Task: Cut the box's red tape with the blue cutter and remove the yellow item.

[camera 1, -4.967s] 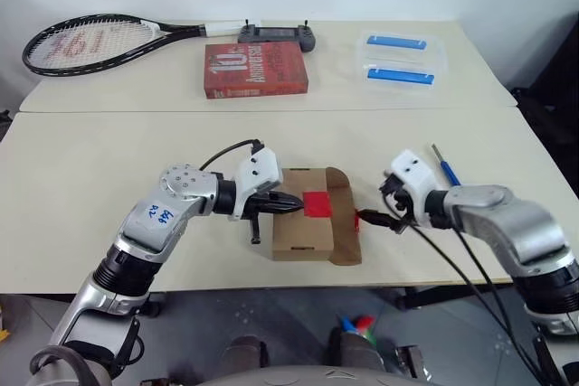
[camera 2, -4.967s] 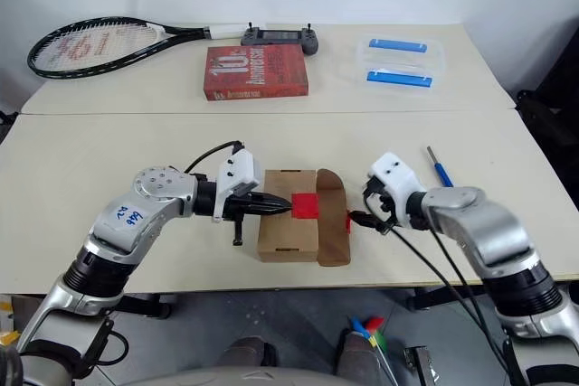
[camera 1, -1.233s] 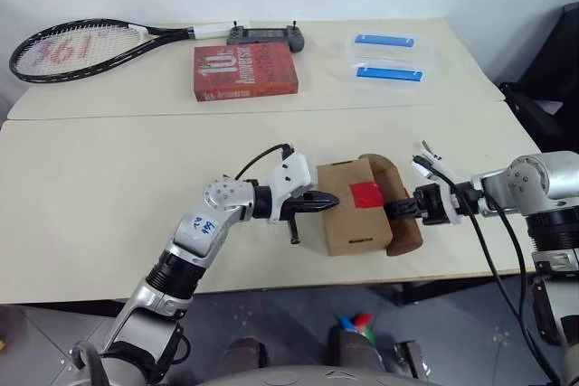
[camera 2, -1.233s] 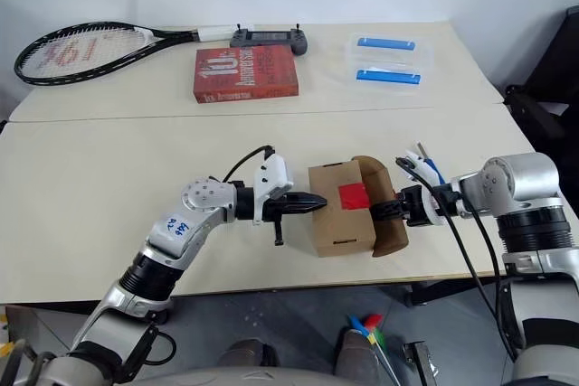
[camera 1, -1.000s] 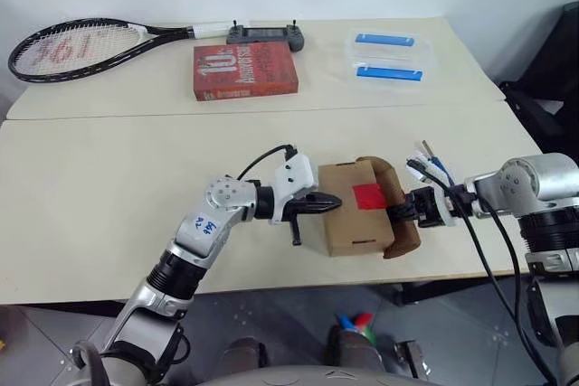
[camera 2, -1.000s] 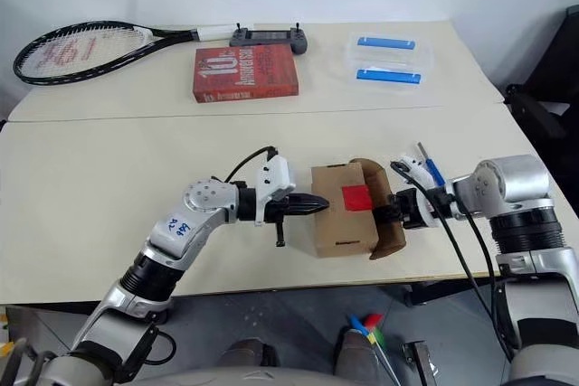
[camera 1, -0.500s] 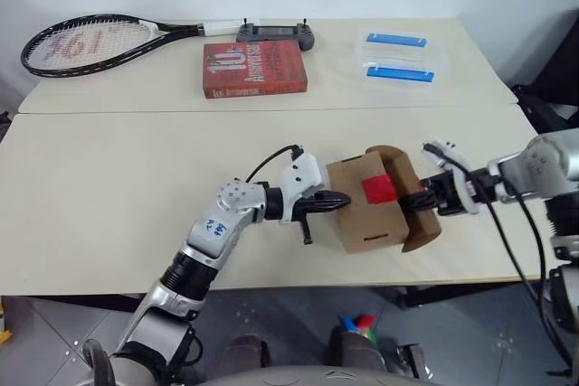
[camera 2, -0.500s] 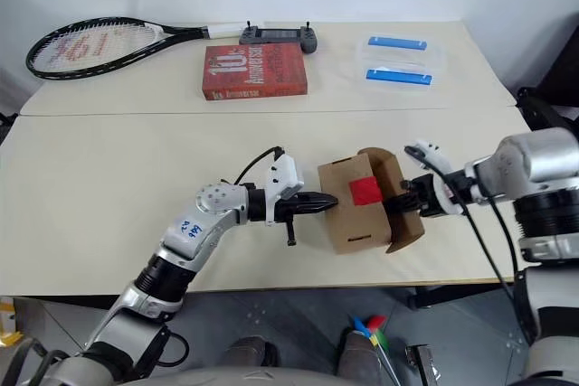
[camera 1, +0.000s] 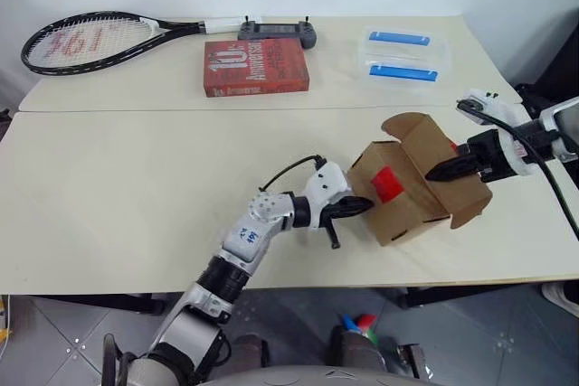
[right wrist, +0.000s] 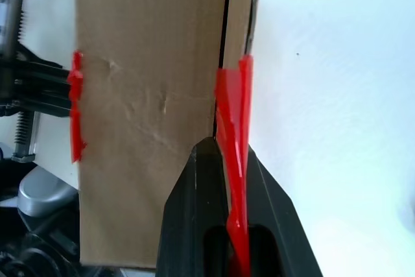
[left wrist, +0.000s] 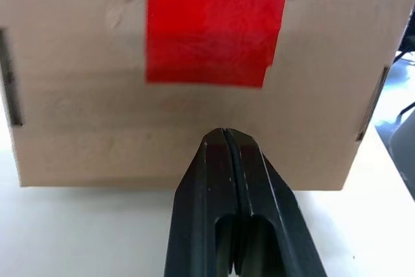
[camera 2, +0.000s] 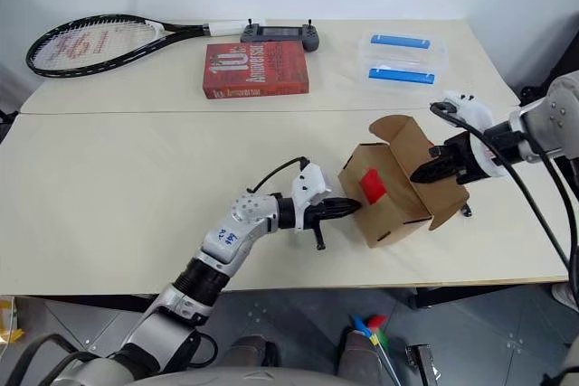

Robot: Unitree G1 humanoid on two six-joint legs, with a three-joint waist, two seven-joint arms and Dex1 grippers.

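— Where is the box?

— The box (camera 1: 403, 189) is near the front right corner of the worktop (camera 1: 136, 187), tilted, with its right side raised off the surface and its lower left edge down near it. One flap (camera 1: 418, 136) stands open at the top and another hangs open on the right side.

— And the red tape?

— A red tape (camera 1: 387, 183) patch sits on the face turned toward my left arm. In my right wrist view a torn strip of the same red (right wrist: 235, 147) runs along the flap's edge and down between my fingers.

— What are your left fingers (camera 1: 360, 208) doing?

— They are shut, tip to tip, holding nothing. Their closed tips press against the box's taped face, just beside the red patch.

— And the right ones?

— My right fingers (camera 1: 443, 170) are pinched shut on the edge of the box's cardboard flap, with the red strip caught between them. That hand is up above the worktop, at the raised side of the box.

— What else is on the worktop?

— Along the far edge: a tennis racket (camera 1: 99, 41) at the far left corner, a dark controller (camera 1: 278, 33) beside its handle, a red book (camera 1: 256, 67) in front of that, and a clear container with two blue clips (camera 1: 403, 54) toward the far right corner.
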